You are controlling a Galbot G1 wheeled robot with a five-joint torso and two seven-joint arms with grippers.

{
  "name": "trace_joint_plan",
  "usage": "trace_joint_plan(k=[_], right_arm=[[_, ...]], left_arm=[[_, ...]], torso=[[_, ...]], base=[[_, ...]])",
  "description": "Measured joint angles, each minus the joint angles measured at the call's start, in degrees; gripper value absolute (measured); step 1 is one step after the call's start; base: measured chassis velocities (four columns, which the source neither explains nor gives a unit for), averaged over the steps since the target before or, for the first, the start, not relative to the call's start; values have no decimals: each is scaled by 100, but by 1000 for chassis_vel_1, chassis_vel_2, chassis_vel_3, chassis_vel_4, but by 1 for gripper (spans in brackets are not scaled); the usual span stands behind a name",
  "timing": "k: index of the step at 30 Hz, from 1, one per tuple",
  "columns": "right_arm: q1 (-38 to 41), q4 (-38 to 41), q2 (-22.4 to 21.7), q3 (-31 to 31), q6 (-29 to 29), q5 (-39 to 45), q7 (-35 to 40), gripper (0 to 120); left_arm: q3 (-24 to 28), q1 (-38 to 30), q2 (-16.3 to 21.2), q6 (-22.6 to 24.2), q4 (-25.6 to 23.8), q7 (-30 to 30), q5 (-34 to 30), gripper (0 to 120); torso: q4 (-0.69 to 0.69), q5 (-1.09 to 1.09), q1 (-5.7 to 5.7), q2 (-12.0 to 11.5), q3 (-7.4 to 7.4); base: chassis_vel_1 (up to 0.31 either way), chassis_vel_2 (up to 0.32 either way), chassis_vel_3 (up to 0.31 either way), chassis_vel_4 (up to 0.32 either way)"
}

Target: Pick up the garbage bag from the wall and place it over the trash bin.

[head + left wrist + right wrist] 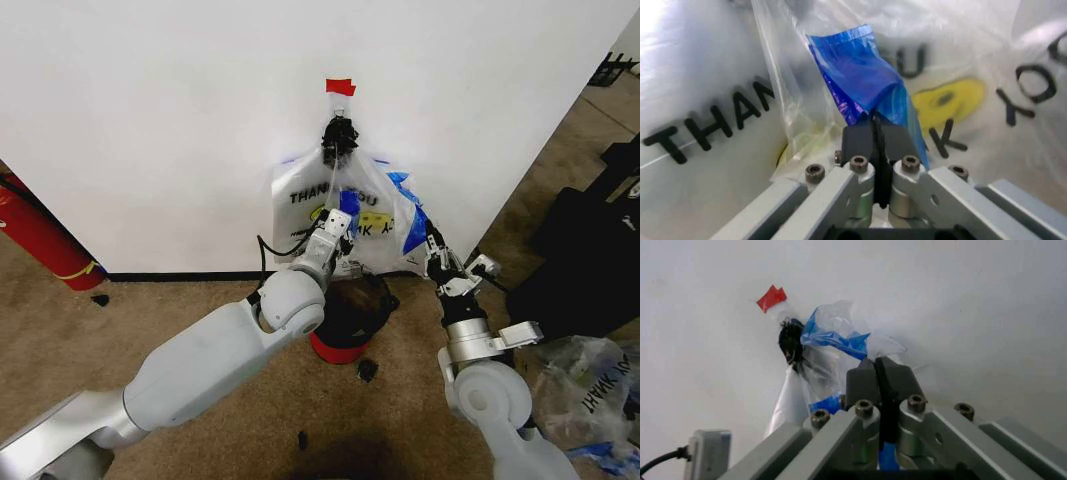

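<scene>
Garbage bag (345, 205) hangs on the wall (150, 120) above the trash bin (350, 320). Left claw (337, 226) and right claw (432, 243) both clamp its blue trim, likely to spread it.

Both arms outstretched, left tool (877, 131) and right tool (878, 375) pinched tight.

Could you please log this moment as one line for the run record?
left gripper: jaws shut on translucent white "THANK YOU" garbage bag | right gripper: jaws shut on bag's blue edge | bag hanging on white wall | black round trash bin: below, uncovered
</scene>
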Motion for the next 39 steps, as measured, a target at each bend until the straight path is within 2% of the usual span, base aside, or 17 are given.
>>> trace_joint_plan(k=[2,5,6,11,13,17,20,21,25,29,34,39], right_arm=[[-4,0,6,15,0,6,13,0],[-37,52,8,95,-5,79,44,0],[-37,52,8,95,-5,79,44,0],[-93,115,-17,186,-8,112,66,0],[-96,117,-18,188,-8,112,66,0],[-116,132,-19,184,-16,98,89,0],[-170,181,4,147,-25,38,105,0],[-244,219,3,172,-38,-20,108,0],[-394,305,-26,211,-77,-202,110,0],[-710,503,-30,243,-81,-487,99,0],[-945,680,-19,255,-46,-635,74,0],[-1164,839,-14,280,-1,-744,28,0]], left_arm=[[-130,98,91,-94,-144,8,-61,0],[-633,459,418,-276,-553,69,-268,0],[-633,459,418,-276,-553,69,-268,0],[-1484,1115,851,-513,-1163,268,-488,0],[-1521,1150,864,-526,-1195,272,-503,0],[-1974,1679,987,-693,-1627,311,-701,0],[-2338,2306,1075,-845,-2111,334,-834,0],[-2475,2526,1072,-882,-2286,333,-888,0],[-2709,2909,1045,-902,-2570,316,-935,0],[-2904,3606,1035,-940,-2937,308,-814,0],[-2941,4087,1015,-981,-3126,334,-626,0],[-2952,4266,1011,-1009,-3214,352,-546,0]], torso=[[-1,0,0,0,0],[2,-1,-1,0,0],[2,-1,-1,0,0],[3,-1,-1,1,-1],[3,-1,-1,1,-1],[-1,-1,-1,1,-1],[3,-1,-1,2,-1],[1,-2,-1,1,-1],[-1,-1,-1,1,-1],[2,-1,-1,2,-1],[2,-1,-1,1,-1],[0,0,-1,2,-1]], base=[[0,0,0,0],[0,0,0,0],[0,0,0,0],[0,0,0,0],[0,0,0,0],[0,0,0,0],[0,0,0,0],[0,0,0,0],[0,0,0,0],[0,0,0,0],[0,0,0,0],[0,0,0,0]])
